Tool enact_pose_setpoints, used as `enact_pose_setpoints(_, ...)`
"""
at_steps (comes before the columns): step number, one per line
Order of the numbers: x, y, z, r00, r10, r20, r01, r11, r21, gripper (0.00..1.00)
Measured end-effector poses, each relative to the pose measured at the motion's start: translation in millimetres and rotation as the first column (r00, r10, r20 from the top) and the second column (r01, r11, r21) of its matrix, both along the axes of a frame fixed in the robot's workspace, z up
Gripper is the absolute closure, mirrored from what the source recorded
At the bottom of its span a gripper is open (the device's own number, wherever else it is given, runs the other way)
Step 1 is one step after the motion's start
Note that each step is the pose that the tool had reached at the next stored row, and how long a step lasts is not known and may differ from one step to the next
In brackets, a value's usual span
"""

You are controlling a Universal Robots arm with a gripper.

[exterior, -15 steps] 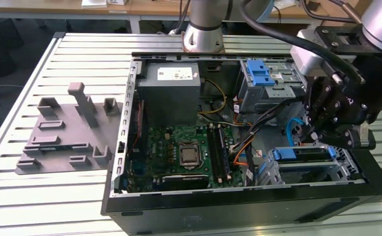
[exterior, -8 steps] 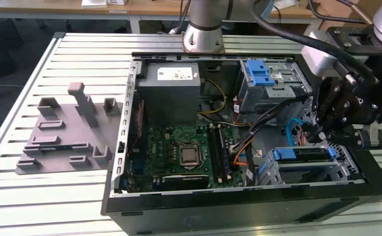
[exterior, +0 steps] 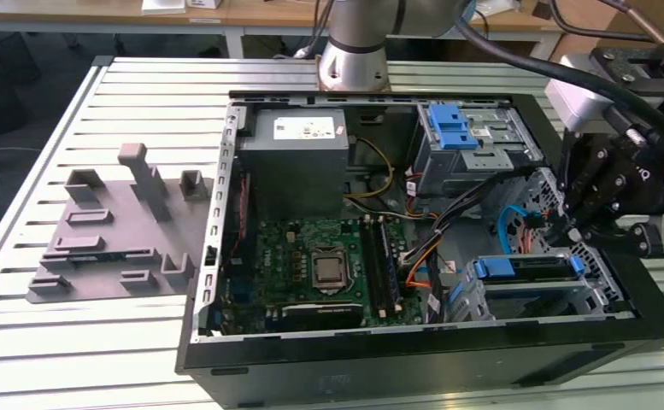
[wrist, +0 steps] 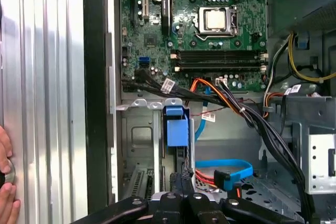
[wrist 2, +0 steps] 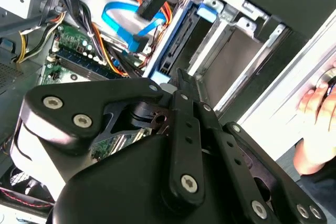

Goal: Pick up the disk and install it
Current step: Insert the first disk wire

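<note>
No text on any label is readable.

Bright, even light falls from above and casts no hard shadows. In the exterior view the slatted table (exterior: 35,342), far from the gripper (exterior: 567,229), is washed pale, almost white, while the interior of the open case (exterior: 423,350) below the gripper sits in soft shade. In the second wrist view the gripper's black body lies close to the lens, soft-edged, with a dull sheen. The table beyond it blows out, and a hand (wrist 2: 317,124) there is blurred. In the first wrist view the motherboard (wrist: 210,51) ahead of the gripper is crisp, its processor lid (wrist: 217,19) glinting.
</note>
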State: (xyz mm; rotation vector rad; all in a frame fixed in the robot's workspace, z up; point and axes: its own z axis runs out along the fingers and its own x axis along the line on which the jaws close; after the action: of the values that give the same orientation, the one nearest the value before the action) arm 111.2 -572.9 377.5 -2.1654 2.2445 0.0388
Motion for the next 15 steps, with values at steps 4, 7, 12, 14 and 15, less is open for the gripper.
enact_pose_setpoints(4, 7.9, 0.8, -0.5, 1.0000, 0.000, -0.0005, 0.000, 1.0000, -0.0002, 0.89)
enact_pose_setpoints(7, 11.8, 1.3, -1.0, 1.0000, 0.001, -0.0005, -0.001, 1.0000, -0.0005, 0.89)
enact_pose_setpoints(12, 13.4, 3.2, -1.3, 1.0000, 0.000, -0.0005, 0.000, 1.0000, -0.0048, 0.89)
enact_pose_setpoints(14, 14.1, 5.6, -1.3, 1.0000, 0.000, -0.0005, 0.000, 1.0000, -0.0054, 0.89)
enact_pose_setpoints(15, 14.4, 7.5, -1.3, 1.0000, 0.000, -0.0005, 0.000, 1.0000, -0.0055, 0.89)
